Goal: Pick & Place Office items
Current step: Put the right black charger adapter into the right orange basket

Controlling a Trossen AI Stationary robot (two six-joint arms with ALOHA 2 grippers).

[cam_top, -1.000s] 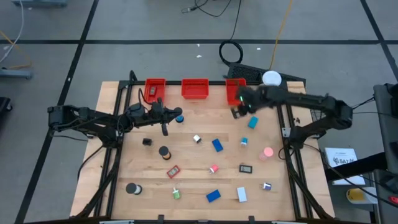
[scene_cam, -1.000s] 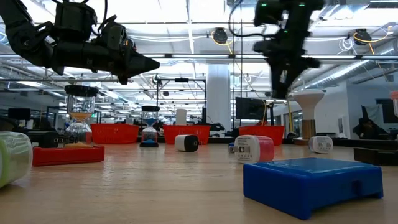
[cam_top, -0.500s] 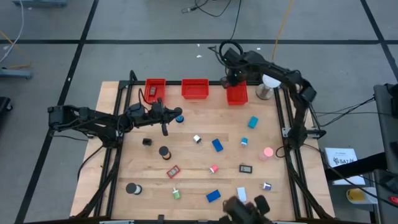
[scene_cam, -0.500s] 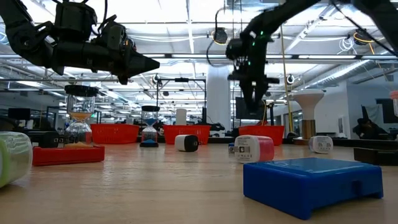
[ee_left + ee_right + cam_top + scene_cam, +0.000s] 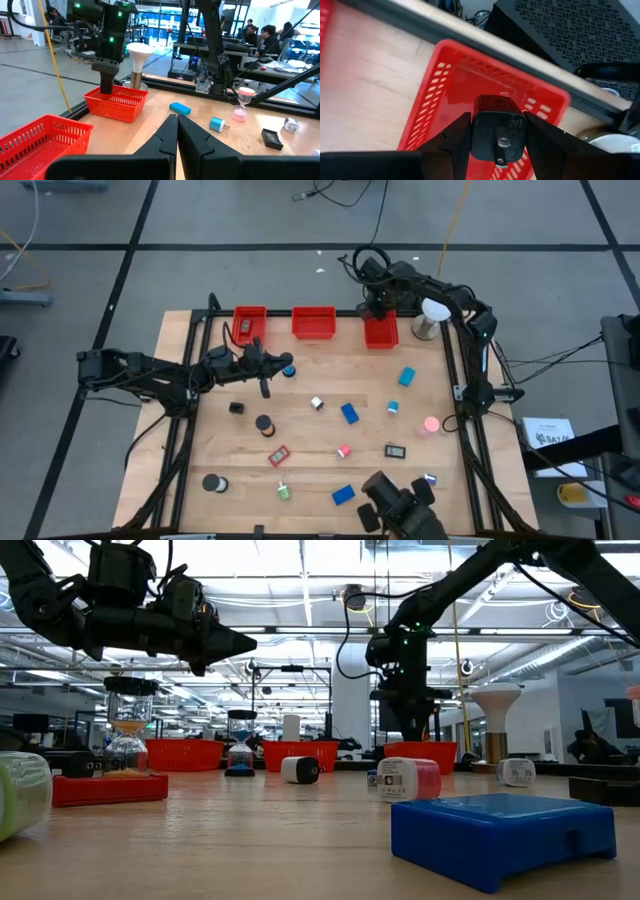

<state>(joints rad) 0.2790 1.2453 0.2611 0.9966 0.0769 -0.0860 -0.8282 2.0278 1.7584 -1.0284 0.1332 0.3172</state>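
Fingers of right gripper: clamped on black adapter, newly carried above red bin; release pending.

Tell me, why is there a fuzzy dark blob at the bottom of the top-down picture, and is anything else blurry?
In the high view, the dark blob sits near the bottom edge, soft and hard to identify. In the low view, the blue block and green thing close up look soft, and ceiling lights glare. In the right wrist view, the wood beside the red bin smears.
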